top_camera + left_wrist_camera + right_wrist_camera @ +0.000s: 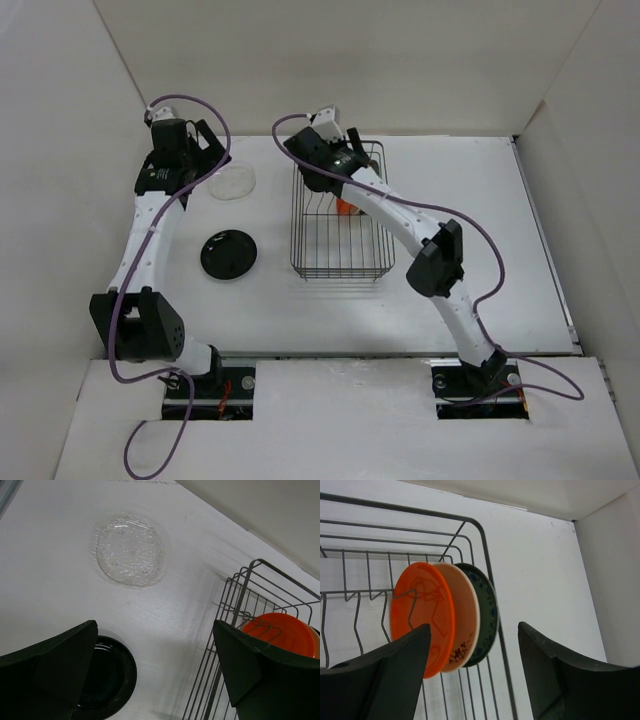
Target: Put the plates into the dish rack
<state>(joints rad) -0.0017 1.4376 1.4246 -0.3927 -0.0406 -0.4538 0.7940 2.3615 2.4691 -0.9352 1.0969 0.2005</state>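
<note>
Three plates stand on edge at the far end of the black wire dish rack (484, 550): an orange one (422, 617), a cream one (465, 615) and a dark teal one (489, 611). My right gripper (474, 627) hangs open just above them, holding nothing; in the top view it (352, 165) is over the rack's (297, 215) far end. A clear glass plate (131, 550) and a glossy black plate (107, 675) lie flat on the table, left of the rack. My left gripper (155, 630) is open and empty above the table, near the glass plate (233, 183).
The black plate (228, 253) lies nearer the front than the glass one. White walls enclose the table at the back and both sides. The near half of the rack holds no plates. The right arm's elbow (437, 258) reaches over the table right of the rack.
</note>
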